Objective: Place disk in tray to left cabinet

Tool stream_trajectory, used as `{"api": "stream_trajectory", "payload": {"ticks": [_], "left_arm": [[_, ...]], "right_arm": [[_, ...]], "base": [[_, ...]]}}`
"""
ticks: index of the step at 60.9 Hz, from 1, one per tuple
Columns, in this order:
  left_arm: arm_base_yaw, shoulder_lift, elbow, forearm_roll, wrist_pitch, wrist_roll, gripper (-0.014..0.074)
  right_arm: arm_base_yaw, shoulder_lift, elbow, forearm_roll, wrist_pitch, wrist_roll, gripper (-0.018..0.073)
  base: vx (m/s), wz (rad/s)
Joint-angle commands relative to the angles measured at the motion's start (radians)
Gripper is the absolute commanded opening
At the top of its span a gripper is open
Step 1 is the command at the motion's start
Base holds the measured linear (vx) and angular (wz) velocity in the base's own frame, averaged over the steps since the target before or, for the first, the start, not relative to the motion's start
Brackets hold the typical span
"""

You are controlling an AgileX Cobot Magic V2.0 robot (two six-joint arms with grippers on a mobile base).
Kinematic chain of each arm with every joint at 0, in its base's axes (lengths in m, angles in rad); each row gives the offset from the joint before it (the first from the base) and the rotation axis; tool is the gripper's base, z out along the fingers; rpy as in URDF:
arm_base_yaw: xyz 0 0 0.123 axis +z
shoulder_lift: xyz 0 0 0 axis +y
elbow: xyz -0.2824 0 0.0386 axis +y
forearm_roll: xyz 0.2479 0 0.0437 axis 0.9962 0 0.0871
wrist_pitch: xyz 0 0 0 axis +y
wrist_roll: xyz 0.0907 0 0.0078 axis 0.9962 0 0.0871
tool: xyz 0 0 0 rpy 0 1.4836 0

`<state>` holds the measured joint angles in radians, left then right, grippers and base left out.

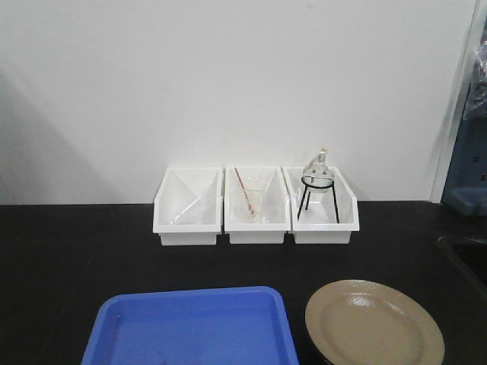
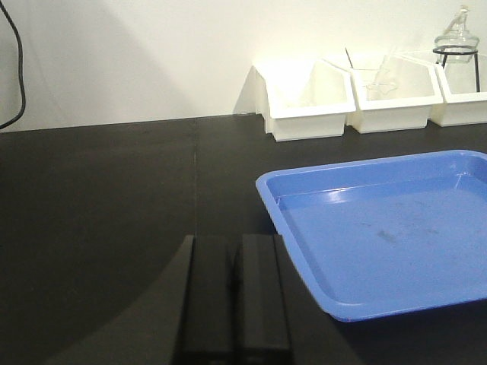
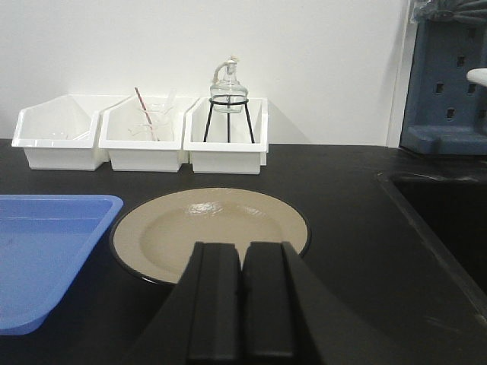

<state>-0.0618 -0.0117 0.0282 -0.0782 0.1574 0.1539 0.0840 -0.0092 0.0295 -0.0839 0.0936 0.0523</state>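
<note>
Disk [image 3: 209, 232]: flat on the near right of the black table [image 1: 76, 251], just right of the tray and not yet in it.
Right gripper [image 3: 243, 304]: on the near side of the disk's rim, fingers pressed together, nothing between them.
Tray [image 2: 380, 228]: near centre, blue, nothing in it, long side running left to right.
Left gripper [image 2: 236, 304]: at the tray's near left corner, likewise clenched on nothing.
Step in hand: judged to be the first pick, as the disk is untouched.
How to do it well: the right fingers should part before they reach the rim, then pinch the thin black edge on the near side (the glaze looks slippery, so a shallow bite may slide). Lift only enough to pass the tray's low rim, carry left, and set it down level.
White bins [image 1: 257, 207]: three in a row at the far wall, well apart from the work.
Flask on a tripod [image 1: 317, 175]: in the rightmost bin.
Left cabinet: not in any view.
</note>
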Motion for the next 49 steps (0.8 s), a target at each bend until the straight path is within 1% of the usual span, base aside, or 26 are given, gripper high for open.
{"api": "stream_trajectory", "payload": {"ticks": [1, 33, 40, 49], "left_arm": [[-0.003, -0.015, 0.020, -0.003, -0.087, -0.009, -0.0006], [-0.003, -0.015, 0.018, -0.003, -0.109, -0.009, -0.0006], [-0.003, -0.015, 0.018, -0.003, -0.149, -0.009, -0.0006], [-0.003, -0.015, 0.018, -0.003, -0.299, -0.010, -0.0006]], "right_arm": [[-0.003, -0.013, 0.022, -0.013, -0.083, -0.009, -0.0005], [-0.003, -0.013, 0.022, -0.013, -0.083, -0.009, -0.0005], [-0.003, -0.013, 0.022, -0.013, -0.083, -0.009, -0.0005], [-0.003, -0.013, 0.022, -0.014, -0.083, -0.009, -0.0005]], "base": [[0.00, 0.00], [0.00, 0.00], [0.00, 0.00], [0.00, 0.00]]}}
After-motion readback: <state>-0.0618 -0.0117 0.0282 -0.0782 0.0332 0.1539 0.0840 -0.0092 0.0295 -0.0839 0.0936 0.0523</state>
